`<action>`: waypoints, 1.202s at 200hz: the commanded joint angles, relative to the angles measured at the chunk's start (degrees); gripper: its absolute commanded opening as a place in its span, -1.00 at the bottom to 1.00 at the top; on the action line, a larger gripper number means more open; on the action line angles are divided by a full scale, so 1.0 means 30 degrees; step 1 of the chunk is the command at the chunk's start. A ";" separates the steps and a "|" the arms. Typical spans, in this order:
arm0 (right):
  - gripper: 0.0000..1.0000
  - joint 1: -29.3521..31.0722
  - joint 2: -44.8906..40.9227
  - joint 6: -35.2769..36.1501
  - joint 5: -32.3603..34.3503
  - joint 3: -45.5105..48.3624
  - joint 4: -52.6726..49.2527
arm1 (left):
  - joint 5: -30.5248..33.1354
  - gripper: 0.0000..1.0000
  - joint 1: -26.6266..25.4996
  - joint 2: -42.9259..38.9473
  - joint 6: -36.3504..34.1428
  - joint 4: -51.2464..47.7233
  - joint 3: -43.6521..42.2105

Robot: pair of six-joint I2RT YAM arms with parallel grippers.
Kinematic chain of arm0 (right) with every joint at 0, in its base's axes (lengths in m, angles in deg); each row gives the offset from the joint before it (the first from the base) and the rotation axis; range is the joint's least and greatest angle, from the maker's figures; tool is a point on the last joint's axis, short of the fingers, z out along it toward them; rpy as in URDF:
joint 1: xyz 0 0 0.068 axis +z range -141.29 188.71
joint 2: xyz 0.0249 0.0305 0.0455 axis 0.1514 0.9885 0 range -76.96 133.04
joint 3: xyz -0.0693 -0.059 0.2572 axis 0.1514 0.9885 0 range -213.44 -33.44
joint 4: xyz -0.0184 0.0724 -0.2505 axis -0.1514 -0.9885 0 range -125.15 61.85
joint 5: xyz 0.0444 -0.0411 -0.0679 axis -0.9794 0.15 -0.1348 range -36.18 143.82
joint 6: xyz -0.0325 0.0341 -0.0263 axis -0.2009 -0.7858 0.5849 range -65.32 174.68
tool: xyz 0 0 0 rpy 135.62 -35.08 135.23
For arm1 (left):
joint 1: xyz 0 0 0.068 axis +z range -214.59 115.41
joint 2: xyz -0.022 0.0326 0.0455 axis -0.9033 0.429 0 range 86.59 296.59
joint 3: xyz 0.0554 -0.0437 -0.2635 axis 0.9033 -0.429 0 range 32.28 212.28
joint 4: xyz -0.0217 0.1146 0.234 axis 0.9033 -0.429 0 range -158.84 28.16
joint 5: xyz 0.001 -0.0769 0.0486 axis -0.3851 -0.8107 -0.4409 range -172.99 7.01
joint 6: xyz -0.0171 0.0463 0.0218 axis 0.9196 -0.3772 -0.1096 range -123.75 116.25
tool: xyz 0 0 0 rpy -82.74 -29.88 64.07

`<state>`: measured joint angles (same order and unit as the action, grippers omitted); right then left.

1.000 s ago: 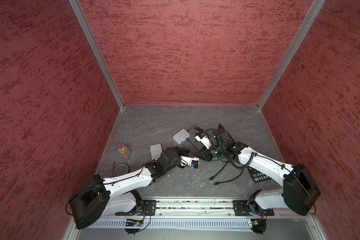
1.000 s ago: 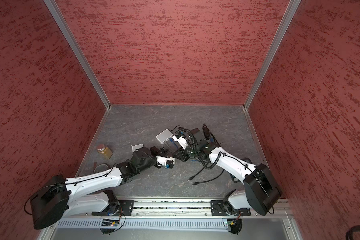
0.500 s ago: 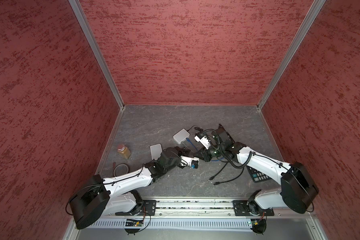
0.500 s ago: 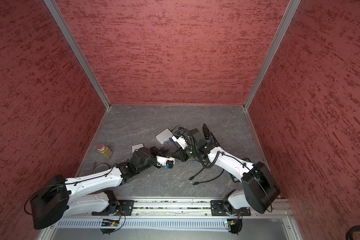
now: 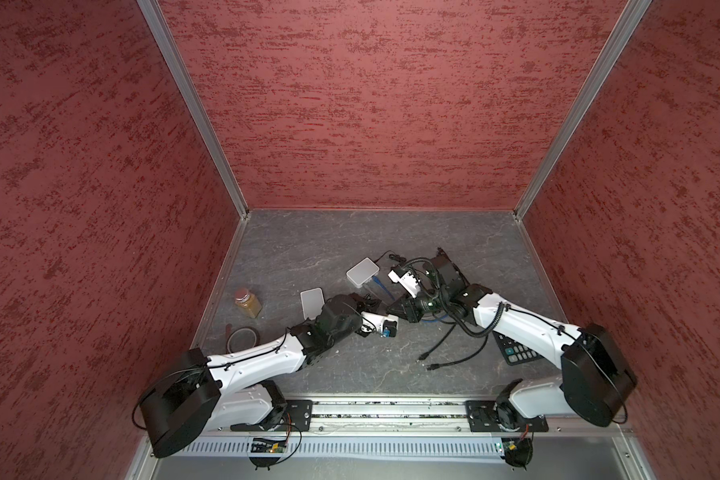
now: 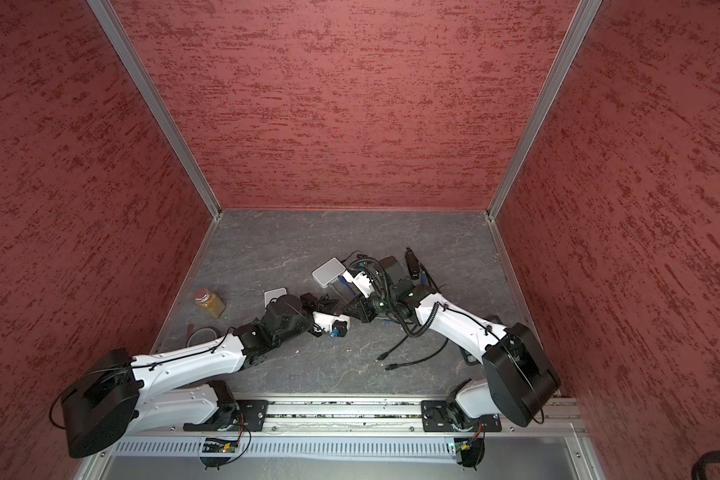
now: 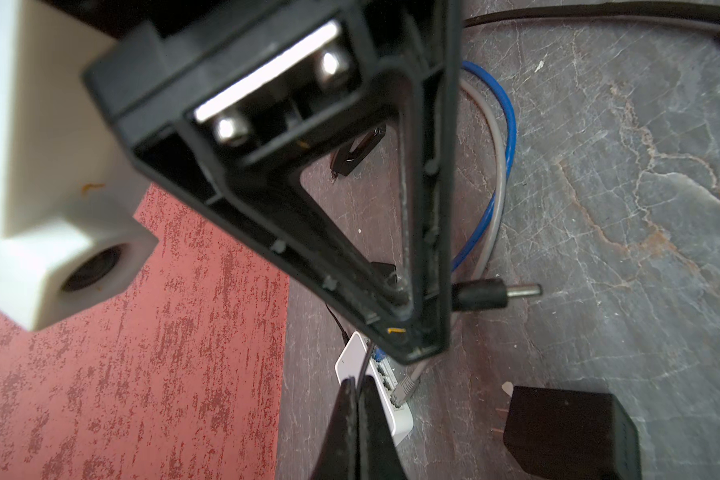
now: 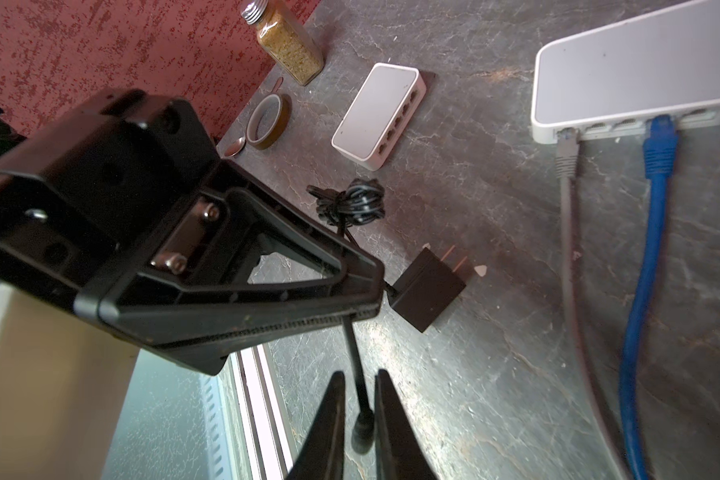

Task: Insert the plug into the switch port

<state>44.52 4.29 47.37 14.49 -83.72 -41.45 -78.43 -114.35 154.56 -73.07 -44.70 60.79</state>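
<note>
Right gripper part open around barrel plug, metal tip poking out past fingertips, held above table. Left gripper clenched on thin black cable close behind plug. Plug in no port; near white switch, apart from it. That switch carries 2 plugged-in leads: gray lead and blue lead. Other white switch farther off, beside tape roll. Black adapter lies on table, cable bundle beside it.
</note>
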 commanded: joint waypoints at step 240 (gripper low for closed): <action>-0.72 0.0062 0.0484 -0.0083 -0.0336 0.0016 0.0489 | 0.0195 -1.00 0.0080 -0.0025 -0.0682 -0.0322 0.0103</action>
<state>44.54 5.34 46.76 14.33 -83.24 -41.23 -78.34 -114.09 154.56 -74.45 -45.03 60.79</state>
